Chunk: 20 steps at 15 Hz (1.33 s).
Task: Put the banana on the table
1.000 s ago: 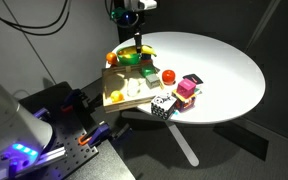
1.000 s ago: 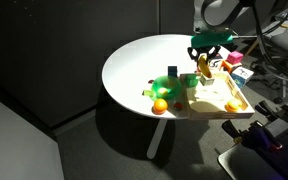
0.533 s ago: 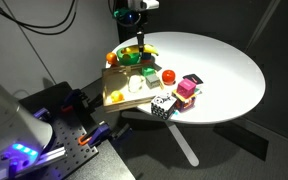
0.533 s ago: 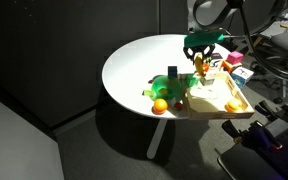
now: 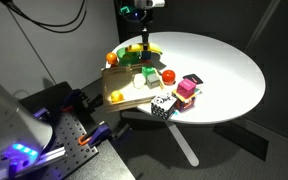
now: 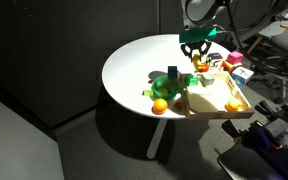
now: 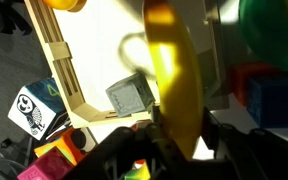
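As seen in an exterior view, the gripper (image 5: 144, 41) hangs over the table (image 5: 224, 60), its jaws closed on the banana (image 5: 149, 48). The banana appears clear of the surface, above the green bowl (image 5: 129, 58) and the far end of the wooden tray (image 5: 124, 92). A red piece (image 5: 168, 76) lies on the table beside the tray, and a pink block sits on top of another block there. In an exterior view from another side, the gripper (image 6: 194, 47) clamps the banana (image 6: 197, 64) above the far edge of the tray; an orange ball (image 6: 160, 105) rests near the table (image 6: 134, 60) edge. In the wrist view, the banana (image 7: 172, 70) rises from between the dark fingers (image 7: 134, 152), firmly gripped. Beneath it lie the tray rim (image 7: 62, 65) and a grey cube (image 7: 132, 97); a black-and-white block (image 7: 31, 110) sits outside the rim.
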### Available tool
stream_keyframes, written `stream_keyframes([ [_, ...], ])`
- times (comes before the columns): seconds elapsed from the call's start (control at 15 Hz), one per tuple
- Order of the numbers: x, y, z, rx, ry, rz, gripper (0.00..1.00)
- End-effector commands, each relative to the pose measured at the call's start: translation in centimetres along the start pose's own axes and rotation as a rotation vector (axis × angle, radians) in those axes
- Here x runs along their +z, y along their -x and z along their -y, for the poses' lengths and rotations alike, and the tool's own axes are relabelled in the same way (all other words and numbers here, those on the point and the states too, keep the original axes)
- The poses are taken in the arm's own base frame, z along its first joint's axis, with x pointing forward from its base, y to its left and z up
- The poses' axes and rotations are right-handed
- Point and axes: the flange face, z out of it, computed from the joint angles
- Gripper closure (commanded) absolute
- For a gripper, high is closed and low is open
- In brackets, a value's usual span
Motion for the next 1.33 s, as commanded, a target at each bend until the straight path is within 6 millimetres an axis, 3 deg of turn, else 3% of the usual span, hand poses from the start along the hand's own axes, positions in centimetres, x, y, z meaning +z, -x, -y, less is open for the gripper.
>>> stream_keyframes([
  [0.0, -0.2, -2.1, 0.7, 0.032, 0.011, 0.013, 0.84],
  [0.67, 1.0, -7.4, 0.4, 0.099, -0.046, -0.079, 0.84],
  [1.27, 3.3, -9.4, 1.3, 0.122, -0.062, -0.115, 0.84],
])
